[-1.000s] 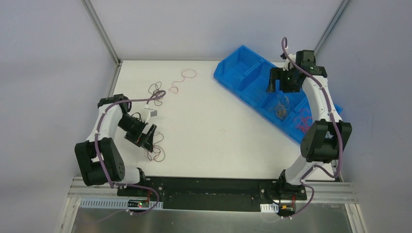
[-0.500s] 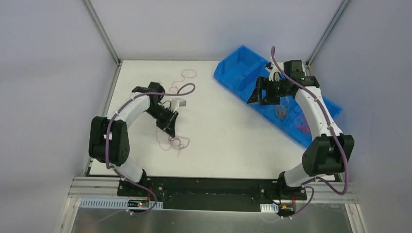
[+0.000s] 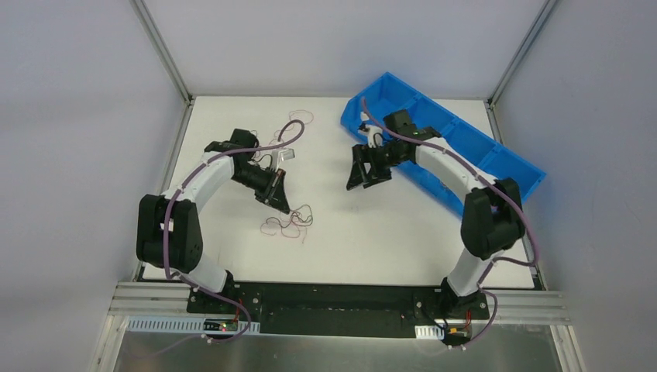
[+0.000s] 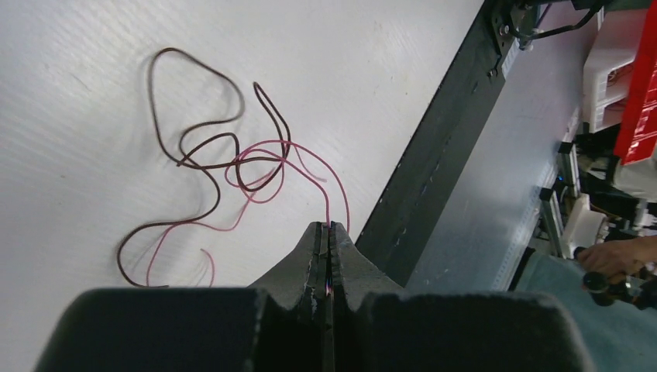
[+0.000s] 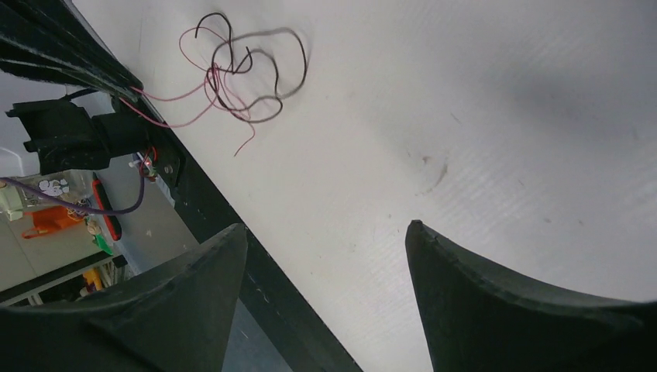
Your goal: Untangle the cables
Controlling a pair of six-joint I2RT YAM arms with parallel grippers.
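Observation:
A small tangle of cables (image 3: pixel 290 225), dark brown and pink strands looped through each other, lies on the white table left of centre. My left gripper (image 3: pixel 282 206) sits at its upper left edge. In the left wrist view this gripper (image 4: pixel 329 227) is shut on a pink cable (image 4: pixel 338 198) that runs from the tangle (image 4: pixel 221 159) up into the fingertips. My right gripper (image 3: pixel 359 183) hovers over the middle of the table, to the right of the tangle, open and holding nothing. In the right wrist view the tangle (image 5: pixel 242 76) lies ahead of the open right gripper (image 5: pixel 327 227).
A long blue compartment bin (image 3: pixel 496 152) stands diagonally at the back right, behind the right arm. A loose thin reddish strand (image 3: pixel 303 116) lies near the table's back edge. A black base rail (image 3: pixel 333 298) runs along the near edge.
The left gripper shut on the pink cable and dragged the tangle from the left side toward the centre. The right arm swung out of the blue bin to the middle of the table.

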